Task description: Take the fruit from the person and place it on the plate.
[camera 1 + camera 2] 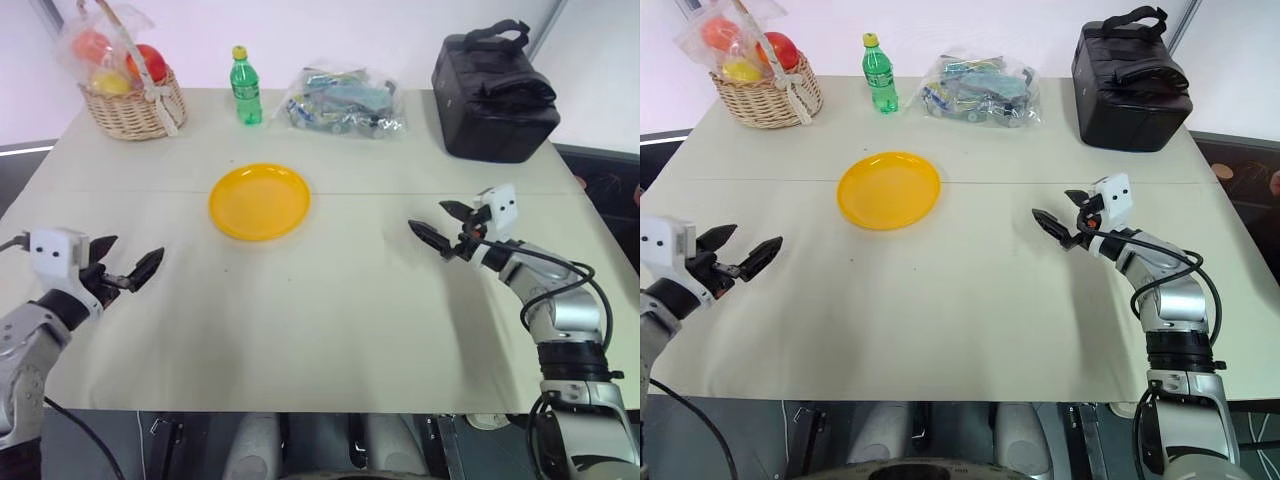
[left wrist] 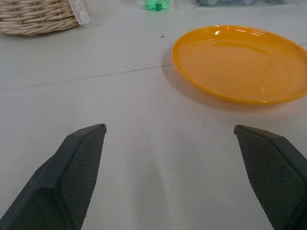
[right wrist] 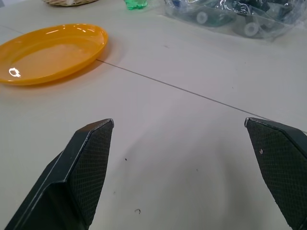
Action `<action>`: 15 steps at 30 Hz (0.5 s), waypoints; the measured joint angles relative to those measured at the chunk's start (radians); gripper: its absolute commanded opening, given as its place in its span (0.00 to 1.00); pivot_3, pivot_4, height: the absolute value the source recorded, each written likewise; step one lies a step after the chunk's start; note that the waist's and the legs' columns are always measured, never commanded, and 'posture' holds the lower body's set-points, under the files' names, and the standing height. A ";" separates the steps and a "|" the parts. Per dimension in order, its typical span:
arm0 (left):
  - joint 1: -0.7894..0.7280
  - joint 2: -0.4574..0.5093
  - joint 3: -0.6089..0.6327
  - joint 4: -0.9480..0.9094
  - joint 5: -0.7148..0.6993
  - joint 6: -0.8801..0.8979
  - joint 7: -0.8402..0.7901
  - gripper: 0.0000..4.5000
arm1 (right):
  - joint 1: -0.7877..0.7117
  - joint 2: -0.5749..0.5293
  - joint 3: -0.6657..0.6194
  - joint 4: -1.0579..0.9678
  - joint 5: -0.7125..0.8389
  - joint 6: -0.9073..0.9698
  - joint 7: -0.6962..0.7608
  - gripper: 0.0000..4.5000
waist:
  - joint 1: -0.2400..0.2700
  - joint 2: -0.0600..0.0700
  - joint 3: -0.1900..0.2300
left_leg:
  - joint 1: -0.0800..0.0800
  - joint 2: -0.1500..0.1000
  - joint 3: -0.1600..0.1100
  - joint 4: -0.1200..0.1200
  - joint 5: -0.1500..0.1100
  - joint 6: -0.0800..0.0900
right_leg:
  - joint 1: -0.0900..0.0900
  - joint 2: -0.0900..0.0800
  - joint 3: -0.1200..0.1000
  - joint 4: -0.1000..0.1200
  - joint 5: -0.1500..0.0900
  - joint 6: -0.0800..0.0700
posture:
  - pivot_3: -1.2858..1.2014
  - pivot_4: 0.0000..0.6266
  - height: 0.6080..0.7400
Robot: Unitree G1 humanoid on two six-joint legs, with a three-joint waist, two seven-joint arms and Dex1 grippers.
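1. Resting on the table (image 1: 330,330), the plate (image 1: 260,201) lies bare near the middle, slightly toward the robot's left.
2. Left gripper (image 1: 127,268) hovers over the near left part of the table, fingers spread wide, nothing between them; it points toward the plate, well apart from it.
3. Right gripper (image 1: 440,227) hovers over the right part of the table, fingers spread wide and empty, aimed left toward the plate, well apart.
4. Far edge, left to right: wicker basket (image 1: 133,105) with plastic-wrapped red and yellow fruits, green bottle (image 1: 246,88) upright, clear bag of small items (image 1: 342,102), black bag (image 1: 495,95).
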State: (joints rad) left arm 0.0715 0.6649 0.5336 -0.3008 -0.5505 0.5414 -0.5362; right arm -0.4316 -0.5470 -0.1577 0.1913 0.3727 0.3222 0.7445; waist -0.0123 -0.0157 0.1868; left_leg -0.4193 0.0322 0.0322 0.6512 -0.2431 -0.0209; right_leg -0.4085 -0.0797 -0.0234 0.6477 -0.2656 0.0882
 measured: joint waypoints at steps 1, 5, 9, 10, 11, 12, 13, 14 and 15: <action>0.000 0.000 0.000 -0.001 -0.002 0.000 0.000 1.00 | -0.002 0.000 0.000 0.000 0.000 0.000 0.000 0.99 | 0.000 0.000 0.000 | 0.000 0.000 0.000 0.000 0.000 0.000 | 0.000 0.000 0.000 0.000 0.000 0.000 | 0.52 0.24 1.00; -0.003 -0.003 0.000 -0.001 -0.005 -0.001 0.008 1.00 | -0.002 0.006 0.000 0.001 -0.001 0.000 0.000 0.99 | 0.001 0.000 0.000 | 0.000 0.000 0.000 0.000 0.000 0.000 | 0.000 0.000 0.000 0.000 0.000 0.000 | 0.52 0.24 1.00; -0.008 -0.003 0.000 -0.001 -0.003 -0.005 0.015 1.00 | 0.001 0.007 0.000 0.001 -0.001 0.000 0.000 0.99 | 0.000 0.000 0.000 | 0.000 0.000 0.000 0.000 0.000 0.000 | 0.000 0.000 0.000 0.000 0.000 0.000 | 0.52 0.24 1.00; -0.009 -0.003 0.000 0.000 -0.003 -0.006 0.016 1.00 | 0.002 0.007 0.000 0.001 -0.001 0.000 0.000 0.99 | 0.000 0.000 0.000 | 0.000 0.000 0.000 0.000 0.000 0.000 | 0.000 0.000 0.000 0.000 0.000 0.000 | 0.52 0.24 1.00; -0.011 -0.003 0.000 0.000 -0.003 -0.006 0.016 1.00 | 0.002 0.007 0.000 0.001 -0.002 0.000 0.000 0.99 | 0.000 0.000 0.000 | 0.000 0.000 0.000 0.000 0.000 0.000 | 0.000 0.000 0.000 0.000 0.000 0.000 | 0.52 0.24 1.00; -0.013 -0.003 0.000 0.000 -0.003 -0.006 0.017 1.00 | 0.002 0.007 0.000 0.001 -0.002 0.000 0.000 0.99 | 0.000 0.000 0.000 | 0.000 0.000 0.000 0.000 0.000 0.000 | 0.000 0.000 0.000 0.000 0.000 0.000 | 0.52 0.24 1.00; -0.015 -0.003 0.000 0.000 -0.003 -0.006 0.017 1.00 | 0.001 0.007 0.000 0.001 -0.003 0.000 0.000 0.99 | 0.000 0.000 0.000 | 0.000 0.000 0.000 0.000 0.000 0.000 | 0.000 0.000 0.000 0.000 0.000 0.000 | 0.52 0.24 1.00; -0.016 -0.003 0.000 0.000 -0.003 -0.006 0.017 1.00 | 0.001 0.007 0.000 0.001 -0.004 0.000 0.000 0.99 | 0.000 0.000 0.000 | 0.000 0.000 0.000 0.000 0.000 0.000 | 0.000 0.000 0.000 0.000 0.000 0.000 | 0.52 0.24 1.00; -0.016 -0.003 0.000 0.000 -0.003 -0.006 0.017 1.00 | 0.001 0.007 0.000 0.001 -0.005 0.000 0.000 0.99 | 0.000 0.000 0.000 | 0.000 0.000 0.000 0.000 0.000 0.000 | 0.000 0.000 0.000 0.000 0.000 0.000 | 0.52 0.24 1.00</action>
State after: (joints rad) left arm 0.0554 0.6622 0.5333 -0.3009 -0.5535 0.5355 -0.5192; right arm -0.4301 -0.5399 -0.1577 0.1918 0.3680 0.3222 0.7447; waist -0.0119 -0.0157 0.1868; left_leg -0.4194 0.0321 0.0323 0.6512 -0.2431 -0.0209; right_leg -0.4085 -0.0797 -0.0234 0.6476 -0.2656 0.0882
